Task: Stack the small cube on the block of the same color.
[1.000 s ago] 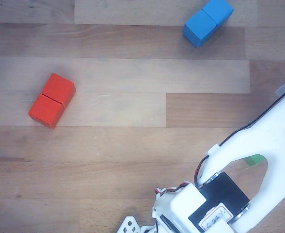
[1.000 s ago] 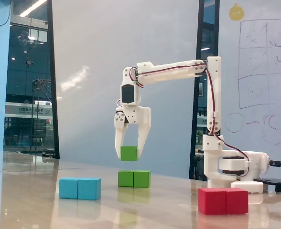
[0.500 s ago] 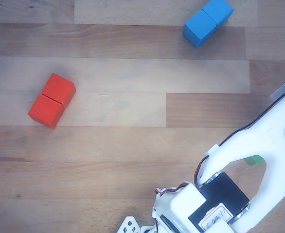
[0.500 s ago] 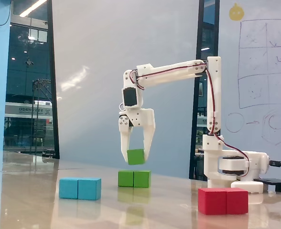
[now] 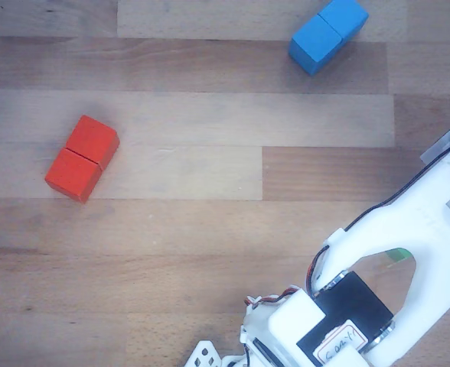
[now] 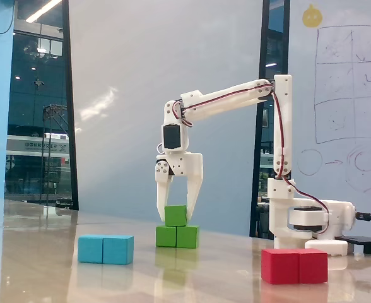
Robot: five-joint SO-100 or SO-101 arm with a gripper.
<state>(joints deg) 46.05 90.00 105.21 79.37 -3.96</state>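
One small cube (image 6: 175, 215) sits on top of the green block (image 6: 177, 237), over the seam and a little toward its left half in the fixed view. The white arm's jaws (image 6: 178, 216) hang straight down, clamped on the cube's sides. A blue block (image 6: 106, 249) and a red block (image 6: 294, 266) lie on the bench (image 6: 59, 278), well apart from the stack.

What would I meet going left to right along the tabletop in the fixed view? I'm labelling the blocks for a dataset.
Blue block → green block with the small green cube on top, between the gripper fingers → red block.
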